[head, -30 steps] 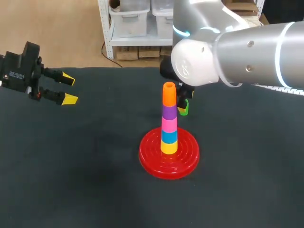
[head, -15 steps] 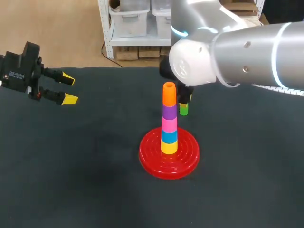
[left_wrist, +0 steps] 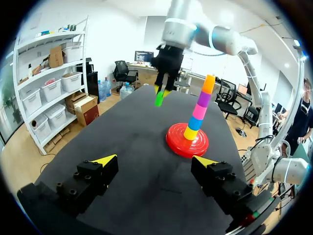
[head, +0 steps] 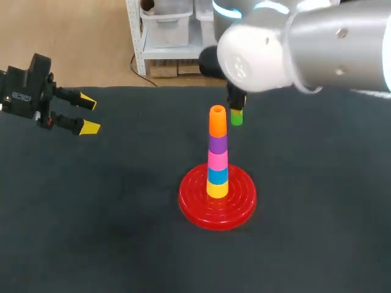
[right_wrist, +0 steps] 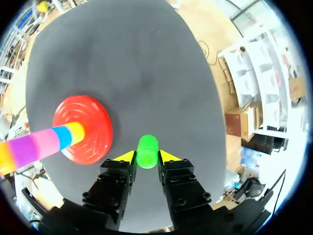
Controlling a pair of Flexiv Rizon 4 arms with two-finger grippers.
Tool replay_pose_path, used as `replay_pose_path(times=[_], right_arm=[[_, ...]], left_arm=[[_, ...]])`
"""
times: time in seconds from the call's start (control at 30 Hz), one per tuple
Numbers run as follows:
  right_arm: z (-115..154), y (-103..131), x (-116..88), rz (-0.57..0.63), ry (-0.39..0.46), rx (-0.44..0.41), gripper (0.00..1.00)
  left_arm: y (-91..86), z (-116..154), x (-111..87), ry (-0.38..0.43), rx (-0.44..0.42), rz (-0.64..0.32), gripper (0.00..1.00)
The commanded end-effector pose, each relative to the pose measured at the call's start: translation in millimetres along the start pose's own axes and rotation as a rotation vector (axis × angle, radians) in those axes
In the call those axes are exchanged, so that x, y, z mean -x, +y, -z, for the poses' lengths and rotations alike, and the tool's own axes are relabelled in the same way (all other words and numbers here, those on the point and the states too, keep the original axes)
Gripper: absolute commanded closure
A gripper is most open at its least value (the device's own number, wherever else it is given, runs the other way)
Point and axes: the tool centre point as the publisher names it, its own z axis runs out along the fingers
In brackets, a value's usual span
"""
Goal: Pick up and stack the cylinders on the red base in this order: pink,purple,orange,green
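Right arm up, green cylinder raised
right end effector [head: 236,108] has risen, green cylinder [head: 236,118] clamped between its fingers; a second ago the cylinder still stood on the table; now it sits just beside the orange cylinder [head: 217,121] topping the stack, apart from it
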Motion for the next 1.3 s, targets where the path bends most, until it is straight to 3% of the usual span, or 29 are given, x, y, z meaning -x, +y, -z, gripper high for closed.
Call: replay_pose_path(times=[0.03,0.2,0.33,0.57,0.77,0.93,1.3], right_arm=[[71.7,36.9,-23.4,0.052,-0.069,-0.112,1.00],[125.5,66.5,-26.7,0.178,-0.126,-0.138,1.00],[165.0,88.2,-26.1,0.351,-0.162,-0.141,1.00],[222.6,107.9,-25.7,0.520,-0.201,-0.173,1.00],[225.6,122.3,-16.7,0.607,-0.202,-0.091,1.00],[216.7,130.2,-21.6,0.645,-0.168,0.004,1.00],[218.5,134.6,-17.4,0.735,-0.084,0.070,1.00]], left_arm=[[1.2,0.4,-1.6,-0.003,-0.003,-0.004,0.00],[1.2,0.4,-1.6,-0.003,-0.003,-0.004,0.00],[1.2,0.4,-1.6,-0.003,-0.003,-0.004,0.00],[1.2,0.4,-1.6,-0.003,-0.003,-0.004,0.00],[1.2,0.4,-1.6,-0.003,-0.003,-0.004,0.00],[1.2,0.4,-1.6,-0.003,-0.003,-0.004,0.00],[1.2,0.4,-1.6,-0.003,-0.003,-0.004,0.00]])
